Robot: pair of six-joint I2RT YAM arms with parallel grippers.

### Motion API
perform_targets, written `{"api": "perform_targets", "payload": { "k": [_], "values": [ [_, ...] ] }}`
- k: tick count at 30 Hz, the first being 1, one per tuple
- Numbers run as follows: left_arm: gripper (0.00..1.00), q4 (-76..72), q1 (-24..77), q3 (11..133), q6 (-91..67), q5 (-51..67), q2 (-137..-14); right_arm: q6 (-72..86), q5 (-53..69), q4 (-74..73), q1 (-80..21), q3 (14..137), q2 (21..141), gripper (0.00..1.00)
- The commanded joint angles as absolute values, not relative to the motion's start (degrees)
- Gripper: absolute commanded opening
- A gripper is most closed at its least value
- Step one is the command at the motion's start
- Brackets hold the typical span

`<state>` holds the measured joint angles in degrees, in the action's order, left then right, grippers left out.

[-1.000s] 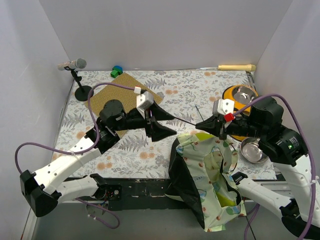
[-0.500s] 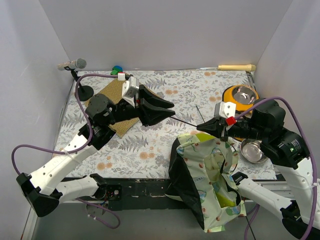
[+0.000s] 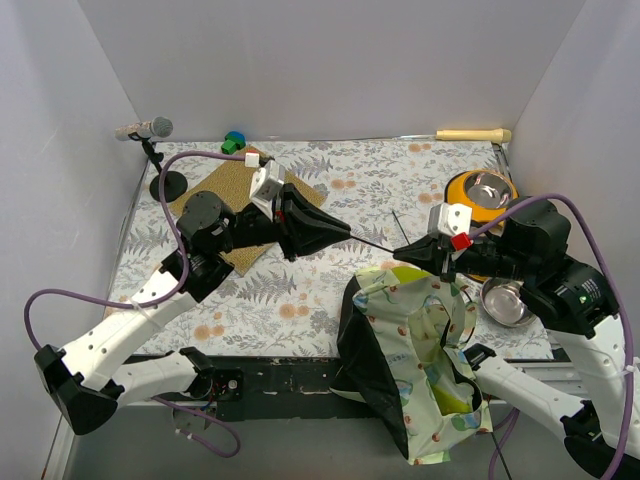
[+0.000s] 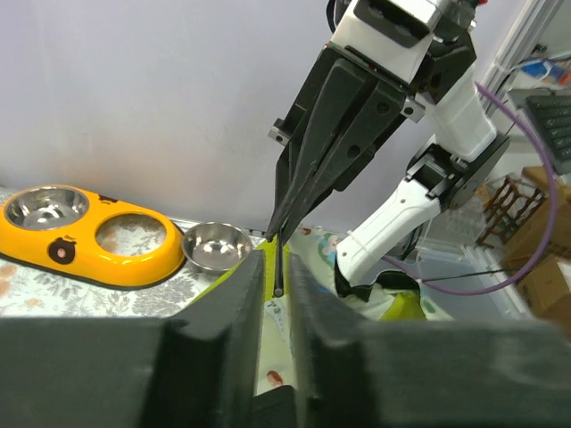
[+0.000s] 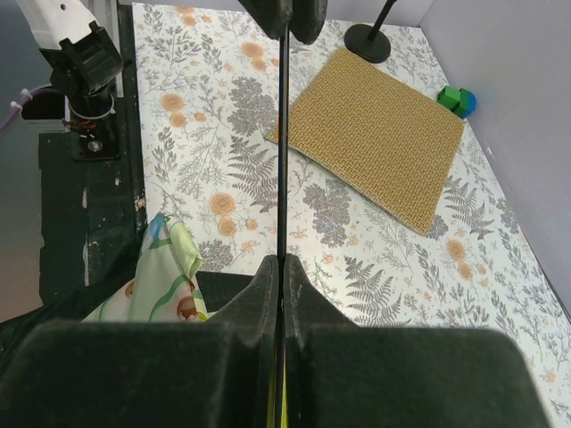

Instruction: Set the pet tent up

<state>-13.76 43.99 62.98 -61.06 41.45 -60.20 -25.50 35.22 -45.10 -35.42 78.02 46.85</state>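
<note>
The left tool (image 3: pixel 340 233), jaws narrow, straddles the free end of the thin black pole (image 3: pixel 372 241). The pole runs rightward, nearly level, into the right tool (image 3: pixel 401 250), which is clamped on it. Beneath, the pet tent (image 3: pixel 415 350) lies collapsed, lengthwise over the near-right edge of the bench (image 3: pixel 300 290).

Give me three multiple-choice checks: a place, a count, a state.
1. Where on the floral table does the pale cream-green fabric pet tent lie?
A) far left corner
B) near right edge
C) dead centre
2. How many steel bowls sit in the yellow plastic double feeder?
A) none
B) one
C) two
3. The right gripper is:
A) wide open
B) shut on nothing
C) shut on the thin black pole
Key: B, it is heaped by the right arm's base; B, one hole is empty, with a loose steel bowl beside it; C, it pinches the pole.
</note>
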Motion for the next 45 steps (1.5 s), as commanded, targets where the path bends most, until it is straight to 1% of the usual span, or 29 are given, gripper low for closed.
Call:
{"api": "perform_targets", "payload": {
  "k": [1, 2, 5, 7, 8, 10, 12, 15, 19, 21, 22, 24, 26, 38, 42, 45],
  "values": [
    [0.03, -15.9, 44.0, 62.7, -62.5, 43.3, -59.9, -24.8, 37.6, -51.9, -36.1, 76.0, 46.8, 0.01],
    [0.0, -16.5, 44.0, 62.8, -62.8, 43.7, -60.2, -24.9, 37.6, -52.0, -36.1, 76.1, 46.9, 0.01],
    [0.0, -18.0, 44.1, 62.7, -63.8, 45.8, -60.9, -25.0, 38.2, -52.2, -36.1, 76.6, 47.7, 0.01],
    [0.0, -18.4, 45.2, 62.2, -63.4, 47.3, -61.1, -24.3, 38.8, -51.3, -36.1, 77.4, 48.8, 0.18],
    [0.0, -18.4, 45.6, 61.7, -63.1, 47.4, -61.0, -23.6, 38.9, -50.6, -36.1, 77.8, 49.1, 0.22],
    [0.0, -18.6, 46.4, 60.6, -62.8, 47.5, -61.1, -22.9, 39.5, -49.2, -36.1, 78.5, 49.8, 0.27],
    [0.0, -18.6, 47.0, 59.7, -62.0, 47.9, -61.0, -22.4, 40.2, -48.3, -36.1, 79.3, 50.6, 0.3],
    [0.0, -18.6, 47.7, 58.5, -61.0, 48.2, -61.4, -21.4, 41.3, -47.3, -36.1, 80.5, 51.7, 0.3],
    [0.0, -18.5, 48.5, 57.3, -60.5, 48.1, -62.4, -20.4, 42.3, -46.7, -36.2, 82.3, 52.6, 0.37],
    [0.0, -18.6, 49.1, 56.8, -60.1, 47.3, -62.7, -20.0, 42.5, -46.7, -36.4, 83.3, 53.0, 0.42],
    [0.0, -18.5, 49.5, 56.5, -59.7, 47.2, -62.9, -19.8, 42.5, -46.8, -36.5, 83.9, 53.3, 0.43],
    [0.0, -18.5, 50.2, 56.1, -58.8, 46.2, -63.2, -19.4, 42.5, -46.7, -36.6, 85.0, 53.9, 0.42],
    [0.0, -18.5, 50.7, 56.0, -58.3, 45.9, -63.7, -19.1, 42.5, -46.5, -36.7, 85.4, 54.1, 0.4],
    [0.0, -17.8, 53.4, 56.1, -56.4, 44.9, -66.6, -19.2, 40.9, -47.4, -37.7, 88.2, 55.0, 0.37],
    [0.0, -17.8, 53.6, 56.4, -56.0, 44.4, -67.3, -19.4, 40.7, -47.8, -37.9, 88.5, 54.8, 0.28],
    [0.0, -17.8, 53.7, 56.7, -55.7, 44.5, -67.6, -19.8, 40.5, -48.1, -38.0, 88.6, 54.9, 0.11]
  ]
}}
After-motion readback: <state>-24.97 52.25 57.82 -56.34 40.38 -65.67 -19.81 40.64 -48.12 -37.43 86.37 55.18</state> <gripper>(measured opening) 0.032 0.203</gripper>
